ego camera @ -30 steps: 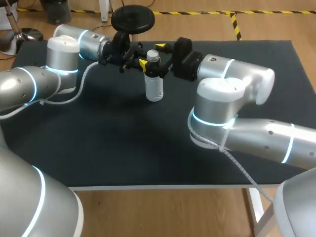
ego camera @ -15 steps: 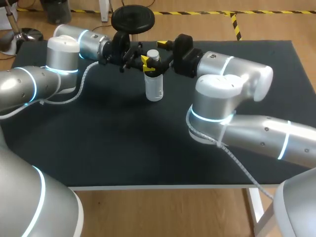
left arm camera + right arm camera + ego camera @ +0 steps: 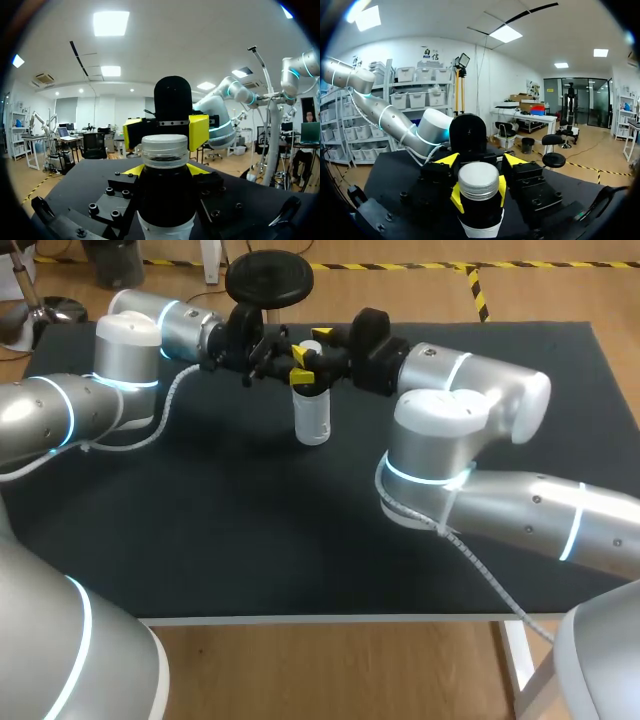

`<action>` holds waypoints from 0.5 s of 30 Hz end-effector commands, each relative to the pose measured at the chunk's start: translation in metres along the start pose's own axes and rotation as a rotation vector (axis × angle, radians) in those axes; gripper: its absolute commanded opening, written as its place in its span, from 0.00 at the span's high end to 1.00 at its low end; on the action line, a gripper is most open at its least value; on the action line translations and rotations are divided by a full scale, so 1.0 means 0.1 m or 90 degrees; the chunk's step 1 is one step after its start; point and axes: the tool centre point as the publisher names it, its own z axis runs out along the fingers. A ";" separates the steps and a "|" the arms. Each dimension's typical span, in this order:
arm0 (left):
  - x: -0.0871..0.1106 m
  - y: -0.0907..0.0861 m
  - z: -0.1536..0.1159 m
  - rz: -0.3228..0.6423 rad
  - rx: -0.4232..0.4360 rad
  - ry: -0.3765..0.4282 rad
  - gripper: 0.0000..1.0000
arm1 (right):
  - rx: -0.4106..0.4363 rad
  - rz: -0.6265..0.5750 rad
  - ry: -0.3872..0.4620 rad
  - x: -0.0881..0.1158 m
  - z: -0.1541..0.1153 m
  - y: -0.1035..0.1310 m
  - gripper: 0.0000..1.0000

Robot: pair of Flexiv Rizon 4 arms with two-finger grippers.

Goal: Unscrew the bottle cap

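Observation:
A small bottle (image 3: 312, 418) with a white lower body and a dark upper part stands upright at the back middle of the table. My left gripper (image 3: 290, 368) comes in from the left and is shut on its dark upper part (image 3: 166, 195). From the right, my right gripper (image 3: 312, 350) is closing on the pale ribbed cap (image 3: 478, 182), a yellow fingertip (image 3: 456, 195) at each side. In the left wrist view the cap (image 3: 165, 149) shows just in front of the right gripper's yellow fingertips (image 3: 198, 131).
The black tabletop (image 3: 250, 510) stretches forward from the bottle. My right arm's elbow (image 3: 440, 450) stands over the table's right middle. My left arm's forearm (image 3: 130, 360) lies along the back left corner.
My right gripper has moved left over the bottle top and drawn its fingers in around the cap. The left gripper and the bottle have stayed put.

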 end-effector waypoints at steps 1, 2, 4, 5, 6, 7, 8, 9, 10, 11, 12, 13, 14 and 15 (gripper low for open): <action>0.02 -0.02 0.01 0.000 -0.002 -0.002 1.00 | 0.000 0.001 0.001 -0.02 0.03 -0.03 1.00; 0.02 -0.02 0.01 0.000 -0.002 -0.002 1.00 | 0.000 0.000 0.002 -0.02 0.03 -0.03 1.00; 0.02 -0.02 0.01 0.000 -0.002 -0.002 1.00 | -0.001 0.000 0.014 -0.04 0.03 -0.04 1.00; 0.02 -0.02 0.01 0.000 -0.002 -0.002 1.00 | -0.001 0.000 0.016 -0.05 0.03 -0.04 1.00; 0.02 -0.02 0.01 0.000 -0.002 -0.002 1.00 | -0.004 -0.001 0.026 -0.06 0.03 -0.04 1.00; 0.02 -0.02 0.01 0.000 -0.002 -0.002 1.00 | -0.006 -0.003 0.037 -0.07 0.03 -0.04 1.00; 0.02 -0.02 0.01 0.000 -0.002 -0.002 1.00 | -0.005 -0.001 0.049 -0.07 0.03 -0.04 1.00; 0.02 -0.02 0.01 0.000 -0.002 -0.002 1.00 | -0.007 0.000 0.069 -0.08 0.03 -0.05 1.00; 0.02 -0.02 0.01 0.000 -0.002 -0.002 1.00 | -0.012 0.005 0.094 -0.08 0.03 -0.05 1.00; 0.02 -0.02 0.01 0.000 -0.002 -0.002 1.00 | -0.009 0.004 0.103 -0.10 0.03 -0.06 1.00; 0.02 -0.02 0.01 0.000 -0.002 -0.002 1.00 | -0.010 0.001 0.129 -0.11 0.04 -0.07 1.00; 0.02 -0.02 0.01 0.000 -0.002 -0.002 1.00 | -0.014 0.005 0.159 -0.10 0.05 -0.08 1.00; 0.02 -0.02 0.01 0.000 -0.002 -0.002 1.00 | -0.012 0.004 0.172 -0.10 0.05 -0.08 1.00; 0.02 -0.02 0.01 0.000 -0.002 -0.002 1.00 | -0.011 -0.007 0.196 -0.11 0.03 -0.09 1.00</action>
